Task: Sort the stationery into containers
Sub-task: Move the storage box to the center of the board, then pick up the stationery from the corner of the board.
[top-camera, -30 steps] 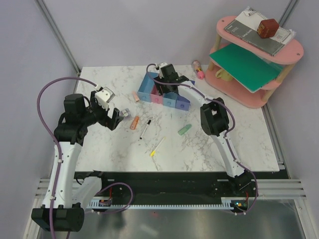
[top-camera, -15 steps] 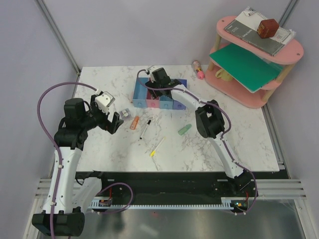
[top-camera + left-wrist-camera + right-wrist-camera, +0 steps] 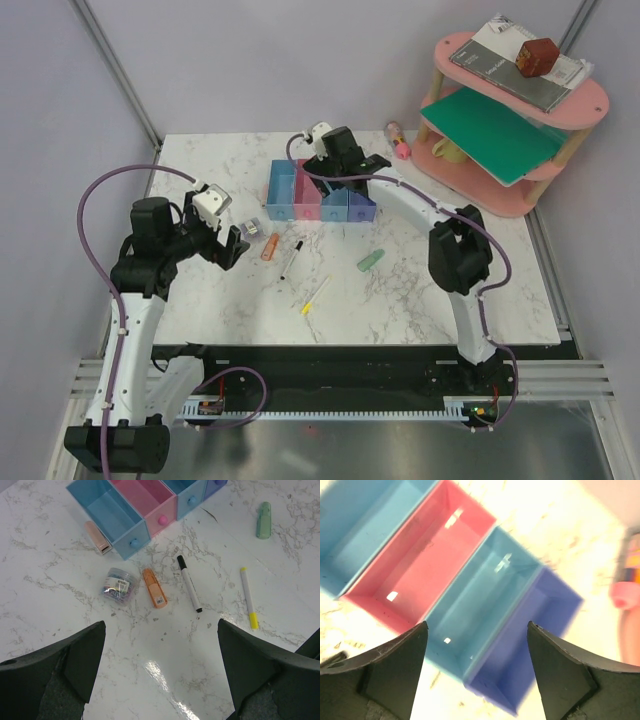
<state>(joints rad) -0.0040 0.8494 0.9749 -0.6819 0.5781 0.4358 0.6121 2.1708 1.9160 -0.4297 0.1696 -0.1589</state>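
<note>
The joined row of four bins (image 3: 283, 192) stands toward the back of the worktop (image 3: 450, 290), a pink eraser (image 3: 98, 537) just beside its light blue end. In front of the row lie a small grey round piece (image 3: 119, 584), an orange eraser (image 3: 155, 588), a black-white pen (image 3: 189, 583), a yellow pencil (image 3: 248, 597) and a green eraser (image 3: 263, 520). The right gripper (image 3: 476, 625) hovers over the bins, jaws spread wide and empty, and the left gripper (image 3: 160, 625) hangs in front of the row's blue end, likewise spread and empty.

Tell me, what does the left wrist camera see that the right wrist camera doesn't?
Only the left wrist view: the yellow pencil, pink eraser, orange eraser, green eraser and a small grey piece. Only the right wrist view: a pink-capped item at the right edge. Both: the row of bins and the pen.
</note>
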